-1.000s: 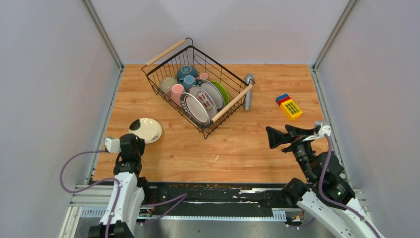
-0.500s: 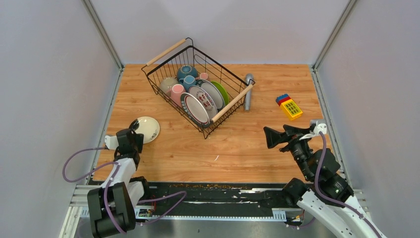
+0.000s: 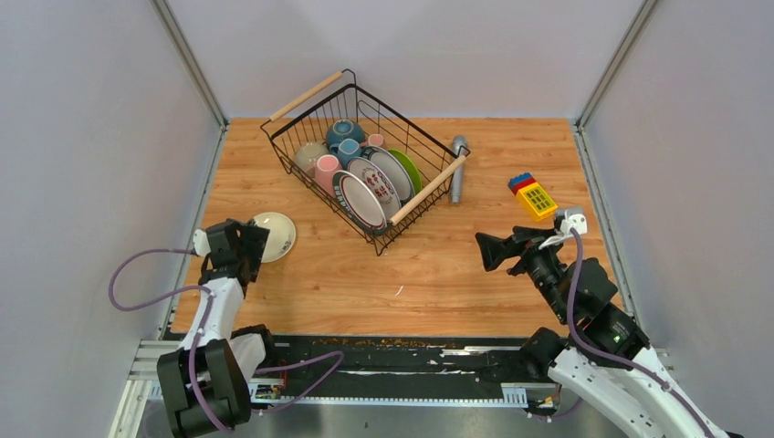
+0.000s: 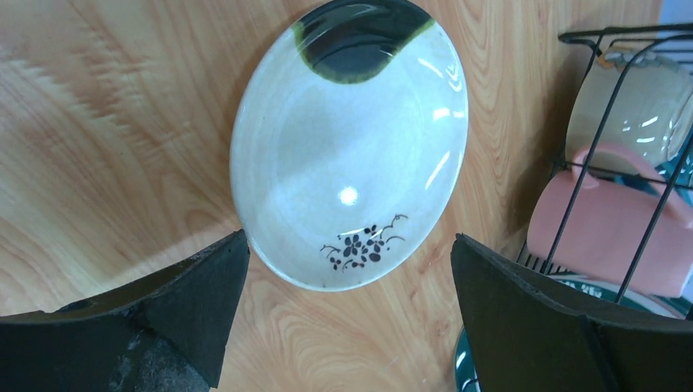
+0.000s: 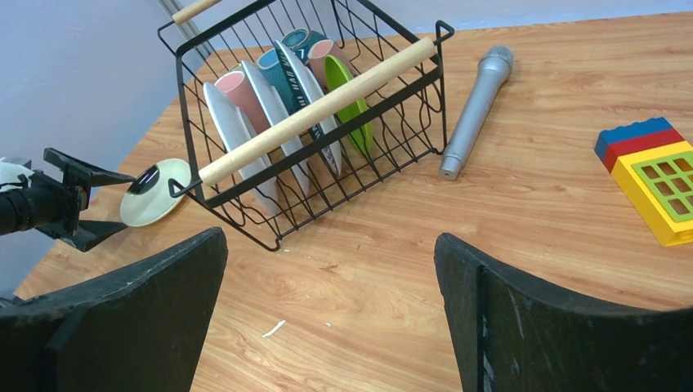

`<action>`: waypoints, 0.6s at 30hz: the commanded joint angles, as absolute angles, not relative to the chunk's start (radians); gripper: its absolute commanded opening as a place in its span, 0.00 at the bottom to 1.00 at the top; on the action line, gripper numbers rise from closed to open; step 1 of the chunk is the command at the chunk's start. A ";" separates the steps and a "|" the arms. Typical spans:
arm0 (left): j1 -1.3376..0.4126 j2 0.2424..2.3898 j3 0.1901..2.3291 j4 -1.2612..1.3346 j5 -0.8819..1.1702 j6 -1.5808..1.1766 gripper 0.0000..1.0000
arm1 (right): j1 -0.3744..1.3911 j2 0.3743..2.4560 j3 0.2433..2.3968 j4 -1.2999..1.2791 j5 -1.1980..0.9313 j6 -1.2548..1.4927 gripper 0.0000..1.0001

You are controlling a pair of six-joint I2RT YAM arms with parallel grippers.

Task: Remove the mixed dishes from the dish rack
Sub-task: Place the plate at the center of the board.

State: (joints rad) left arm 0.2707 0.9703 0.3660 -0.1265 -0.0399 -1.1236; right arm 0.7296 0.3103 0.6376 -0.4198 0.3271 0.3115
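The black wire dish rack stands at the back centre of the table, also seen in the right wrist view. Upright in it are patterned white plates, a lime-green plate, a pink mug, a teal bowl and a beige bowl. A cream plate with a dark patch lies flat on the table, left of the rack. My left gripper hovers open at its near edge, holding nothing. My right gripper is open and empty over bare wood, right of the rack.
A grey cylinder lies beside the rack's right handle. A yellow, red and blue toy block sits at the right. Grey walls close in the table on three sides.
My left gripper has opened and let go of the cream plate, which now lies on the table. My right gripper has shifted left, toward the rack.
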 commanded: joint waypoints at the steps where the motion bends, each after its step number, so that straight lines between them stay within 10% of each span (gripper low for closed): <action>1: 0.281 0.924 0.456 -0.322 0.003 -0.994 1.00 | 0.727 0.371 0.733 -0.426 0.290 0.274 1.00; 18: 0.254 0.844 0.837 -0.626 0.382 -0.409 1.00 | 0.723 0.940 1.146 -0.533 0.259 0.044 1.00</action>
State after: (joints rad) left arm 0.2695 0.8383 0.7700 -0.5652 0.2165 -0.5747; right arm 0.7296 0.8230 1.0424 -0.5106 0.2592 0.1432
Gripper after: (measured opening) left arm 0.997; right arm 0.998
